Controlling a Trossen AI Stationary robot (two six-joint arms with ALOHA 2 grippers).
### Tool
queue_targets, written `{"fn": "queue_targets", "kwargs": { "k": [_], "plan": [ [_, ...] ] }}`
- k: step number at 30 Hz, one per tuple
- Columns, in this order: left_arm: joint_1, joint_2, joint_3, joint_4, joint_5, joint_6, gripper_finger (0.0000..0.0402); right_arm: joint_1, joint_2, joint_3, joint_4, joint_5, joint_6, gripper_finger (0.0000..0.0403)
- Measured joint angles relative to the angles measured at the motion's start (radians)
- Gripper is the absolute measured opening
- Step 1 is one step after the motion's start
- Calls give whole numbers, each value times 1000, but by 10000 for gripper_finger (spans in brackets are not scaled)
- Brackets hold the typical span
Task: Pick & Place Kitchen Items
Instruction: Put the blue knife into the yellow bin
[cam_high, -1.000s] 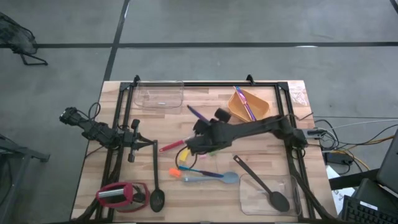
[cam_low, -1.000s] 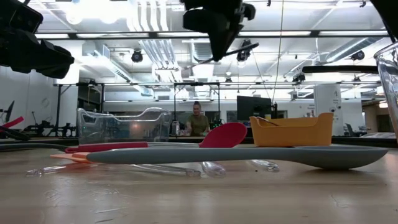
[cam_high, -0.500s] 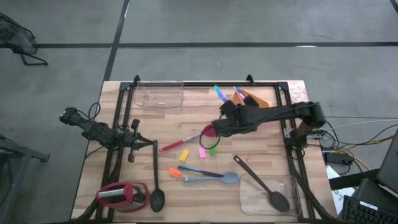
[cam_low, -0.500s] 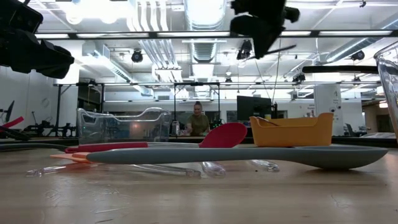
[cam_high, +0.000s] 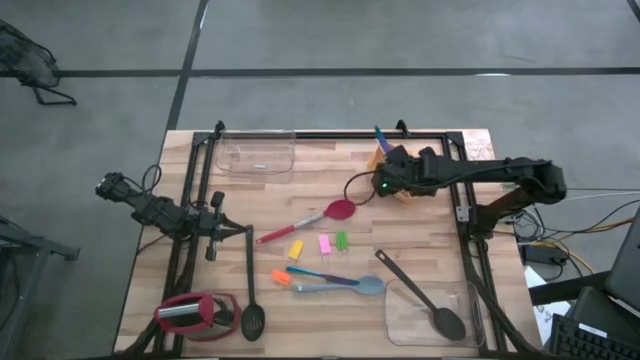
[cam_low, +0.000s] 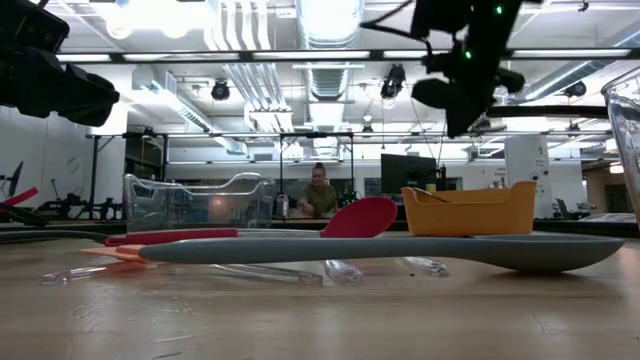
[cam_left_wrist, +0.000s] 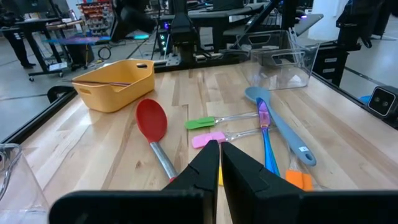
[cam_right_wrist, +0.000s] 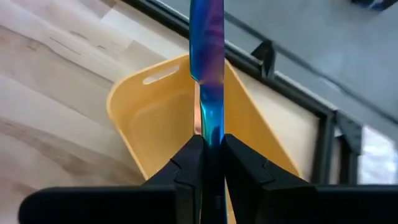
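Note:
My right gripper (cam_high: 388, 165) hangs over the orange tub (cam_right_wrist: 165, 127) at the far right, shut on a thin blue-purple stick (cam_right_wrist: 208, 62). On the table's middle lie the red-headed spatula (cam_high: 322, 216), yellow (cam_high: 295, 250), pink (cam_high: 324, 244) and green (cam_high: 342, 240) pieces, a grey-blue spoon (cam_high: 345, 288) and a blue stick (cam_high: 325, 277). One black spoon (cam_high: 250, 290) lies near left. Another black spoon (cam_high: 420, 295) rests with its bowl in a clear tub (cam_high: 470, 300). My left gripper (cam_left_wrist: 219, 163) waits at the left, shut, holding nothing. My right gripper pinches the blue-purple stick's lower end (cam_right_wrist: 212, 134) between its two fingers (cam_right_wrist: 189, 165). The stick runs on ahead along the fingers' line. The fingers slant down from the table's right side. The stick is lifted clear above the orange tub.
A second clear tub (cam_high: 258, 155) stands at the far edge, left of middle. A squat red-and-black object (cam_high: 195, 315) sits at the near left corner. A black frame (cam_high: 465, 230) runs round the table. A person (cam_low: 320, 195) shows in the room behind.
My right gripper has gone from the table's middle toward the far right, to above the orange tub, rolling as it went. It has carried the blue-purple stick along, clear of the table. The pieces on the table have kept their places.

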Motion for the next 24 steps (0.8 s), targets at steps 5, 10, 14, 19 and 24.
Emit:
{"fn": "queue_targets", "kwargs": {
  "k": [5,10,14,19,24],
  "plan": [
    [0,0,0,0,0,0,23,-65,-61,-143,206,-26,-79,48],
    [0,0,0,0,0,0,23,-132,-86,-233,332,-36,-134,42],
    [0,0,0,0,0,0,23,-162,-87,-289,382,-46,-137,53],
    [0,0,0,0,0,0,23,-170,-81,-332,400,-61,-131,54],
    [0,0,0,0,0,0,23,-170,-65,-372,467,-63,-130,46]
  ]
}}
